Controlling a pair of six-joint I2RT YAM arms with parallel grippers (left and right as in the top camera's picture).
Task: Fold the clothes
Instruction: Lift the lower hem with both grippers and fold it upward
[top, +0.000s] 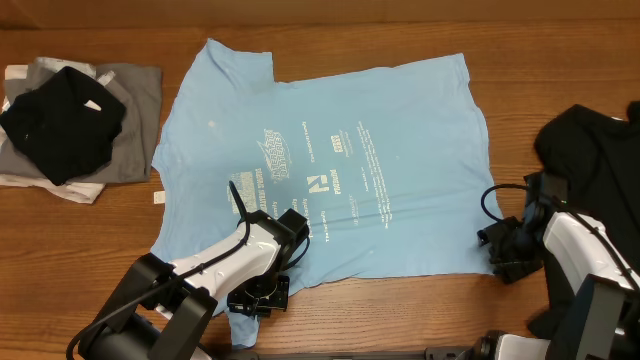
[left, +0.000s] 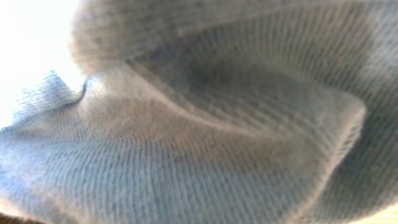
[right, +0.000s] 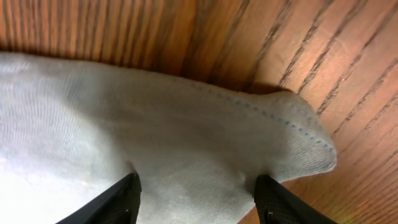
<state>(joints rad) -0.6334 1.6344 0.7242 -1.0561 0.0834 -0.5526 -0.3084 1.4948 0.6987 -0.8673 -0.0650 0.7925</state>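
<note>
Light blue printed T-shirt spread flat, print side up, across the middle of the brown wood-grain worktop, lying sideways with one sleeve at the far left corner. Left hand sits low on the shirt's near-left edge, black body over the cloth, with a flap of blue fabric running out beneath it toward the near side. Left wrist view is filled with blurred blue knit pressed right up to the lens (no fingers visible there); this hand is clamped shut, but I cannot tell whether it has hold of the cloth. Right hand is at the shirt's near-right corner. In its wrist view the two black fingertips stand well apart, straddling the stitched hem corner, which lies flat on the worktop between them; the fingers are spread wide and nothing is pinched. Far left of the worktop: crumpled black garment on top of a folded grey garment, with white cloth showing under both. Another loose black garment is heaped at the right edge, just behind the right arm
</note>
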